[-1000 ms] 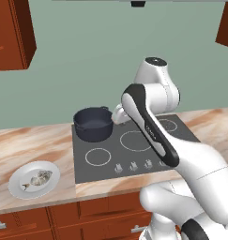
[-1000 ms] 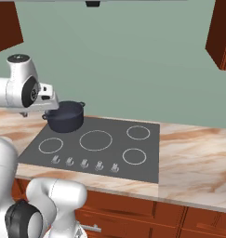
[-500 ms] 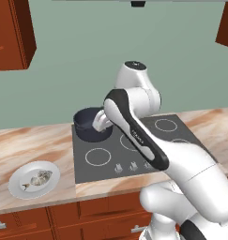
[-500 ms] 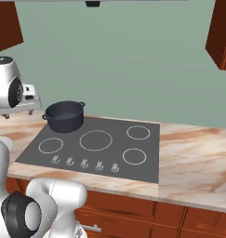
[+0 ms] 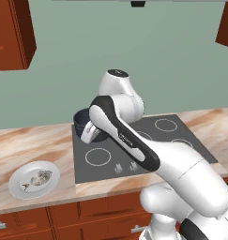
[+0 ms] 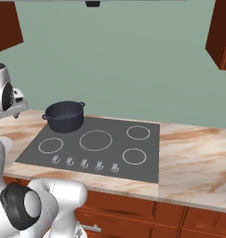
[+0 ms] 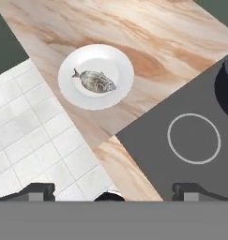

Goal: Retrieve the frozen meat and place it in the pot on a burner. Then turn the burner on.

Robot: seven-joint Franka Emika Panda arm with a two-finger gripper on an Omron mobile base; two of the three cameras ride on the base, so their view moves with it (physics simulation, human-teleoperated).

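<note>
The frozen meat (image 7: 96, 81), a small grey-tan fish shape, lies on a round white plate (image 7: 117, 61) on the marble counter, left of the cooktop (image 5: 38, 178). The dark pot (image 6: 64, 116) stands on the back left burner; my arm partly covers the pot (image 5: 81, 120) in the left base view. My gripper (image 7: 114, 192) hangs high over the cooktop's front left corner and the counter edge, looking down, with the plate ahead of it. Its fingertips (image 7: 38, 191) stand wide apart and open, with nothing between them. In the left base view the gripper (image 5: 89, 133) hangs in front of the pot.
The black cooktop (image 6: 147, 162) has several burner rings and a row of knobs (image 6: 84, 162) along its front edge. Below the counter edge lies the white tiled floor (image 7: 35, 136). Wooden cabinets hang at the upper left (image 5: 12, 33) and right.
My arm has swung left, from beside the pot toward the counter side where the plate is. The gripper has stayed open. Pot and plate have not moved.
</note>
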